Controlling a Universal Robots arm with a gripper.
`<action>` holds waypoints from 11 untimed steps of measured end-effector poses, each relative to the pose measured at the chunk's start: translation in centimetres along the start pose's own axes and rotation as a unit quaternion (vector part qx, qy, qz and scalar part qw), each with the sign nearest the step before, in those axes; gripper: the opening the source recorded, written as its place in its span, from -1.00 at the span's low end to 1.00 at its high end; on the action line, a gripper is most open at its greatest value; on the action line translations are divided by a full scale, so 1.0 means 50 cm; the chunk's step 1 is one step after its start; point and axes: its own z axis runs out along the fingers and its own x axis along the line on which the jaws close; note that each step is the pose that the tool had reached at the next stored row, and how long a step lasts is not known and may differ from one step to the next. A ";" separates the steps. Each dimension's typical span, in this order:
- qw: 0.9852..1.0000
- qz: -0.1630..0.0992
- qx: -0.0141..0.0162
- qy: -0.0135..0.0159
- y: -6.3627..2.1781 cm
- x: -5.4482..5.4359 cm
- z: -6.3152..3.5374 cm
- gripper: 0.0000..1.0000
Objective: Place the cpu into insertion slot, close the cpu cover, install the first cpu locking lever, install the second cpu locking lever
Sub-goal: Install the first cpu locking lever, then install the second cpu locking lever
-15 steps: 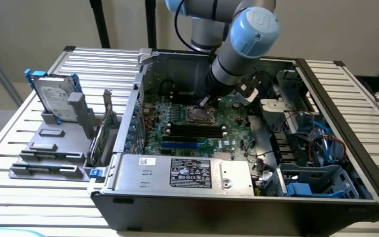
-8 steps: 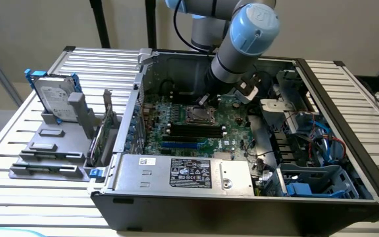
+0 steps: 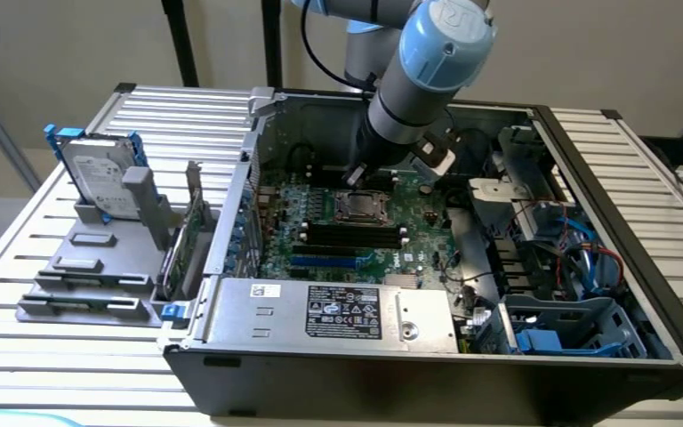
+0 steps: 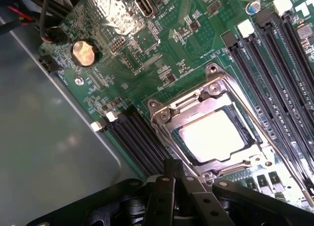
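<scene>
Inside the insertion slot point(image 4: 216, 133) I see the cpu point(image 4: 212, 136) seated, the cpu cover point(image 4: 172, 119) closed around it. My gripper point(image 4: 174, 187) hovers beside it, clenched on nothing.

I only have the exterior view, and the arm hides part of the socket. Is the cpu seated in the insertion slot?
Observer: Yes. The wrist view shows the cpu lying flat in the insertion slot, pale top up.
Operator: And the cpu cover?
Observer: The cpu cover is down, framing the chip through its cut-out.
Operator: Levers?
Observer: One thin lever runs along the cover's side by the memory slots. I cannot tell whether it is hooked.
</scene>
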 end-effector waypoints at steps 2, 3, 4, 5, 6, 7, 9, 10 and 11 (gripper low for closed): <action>1.000 0.000 0.000 0.000 0.000 0.000 0.000 -0.79; 1.000 0.000 0.000 0.001 0.000 0.000 0.000 -0.79; 1.000 0.000 0.000 0.001 0.000 0.000 0.000 -0.79; 1.000 0.000 0.000 0.001 0.000 0.000 0.000 -0.79; 1.000 0.000 0.000 0.001 0.000 0.000 0.000 -0.79; 1.000 0.000 0.000 0.001 0.000 0.000 0.000 -0.79; 1.000 0.000 0.000 0.001 0.000 0.000 0.000 -0.79; 1.000 0.000 0.000 0.001 0.000 0.000 0.000 -0.79; 1.000 0.000 0.000 0.001 0.000 0.000 0.000 -0.79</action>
